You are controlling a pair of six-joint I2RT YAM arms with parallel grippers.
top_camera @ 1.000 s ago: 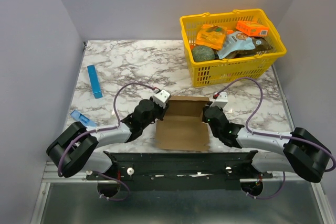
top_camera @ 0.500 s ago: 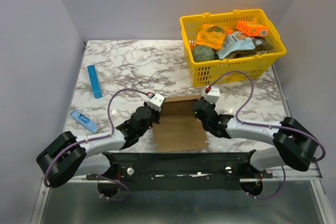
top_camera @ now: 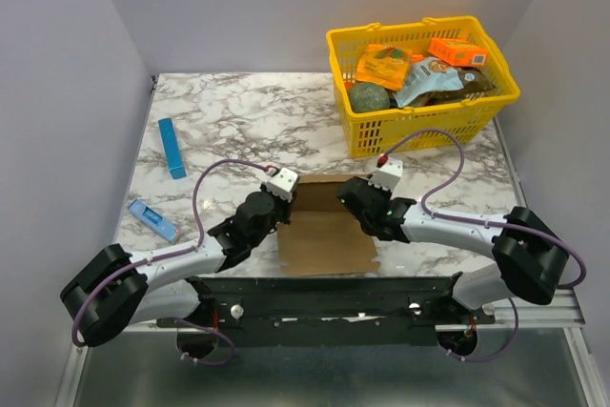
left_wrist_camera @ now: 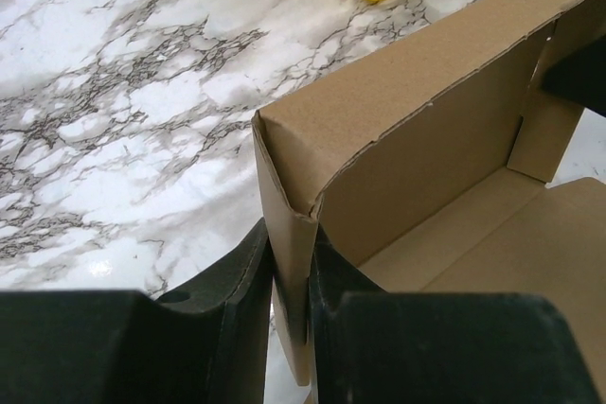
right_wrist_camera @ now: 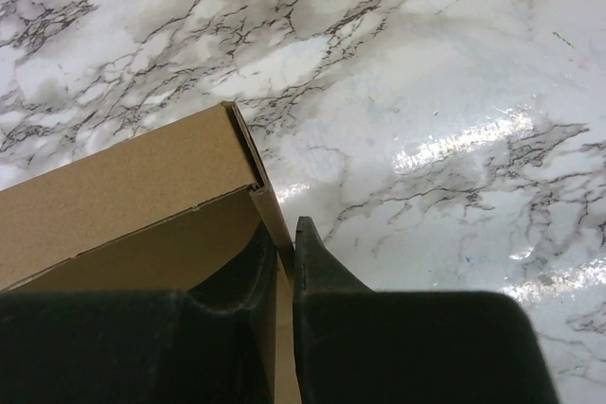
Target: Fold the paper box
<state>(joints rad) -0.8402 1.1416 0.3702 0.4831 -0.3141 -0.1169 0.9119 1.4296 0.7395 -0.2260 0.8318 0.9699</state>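
Paper box [top_camera: 324, 235], plain brown, is pinched by left end effector [left_wrist_camera: 290, 276] and right end effector [right_wrist_camera: 286, 254].

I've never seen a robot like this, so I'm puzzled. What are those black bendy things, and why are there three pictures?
Those are two robot arms, bolted at the near edge of the table. One picture looks down from above. The other two come from little cameras on each wrist, so you see each claw up close. On the marble table there is a yellow basket full of packets, a blue strip and a brown paper box that is partly folded. The left claw pinches the box's left wall, and the right claw pinches its right wall.
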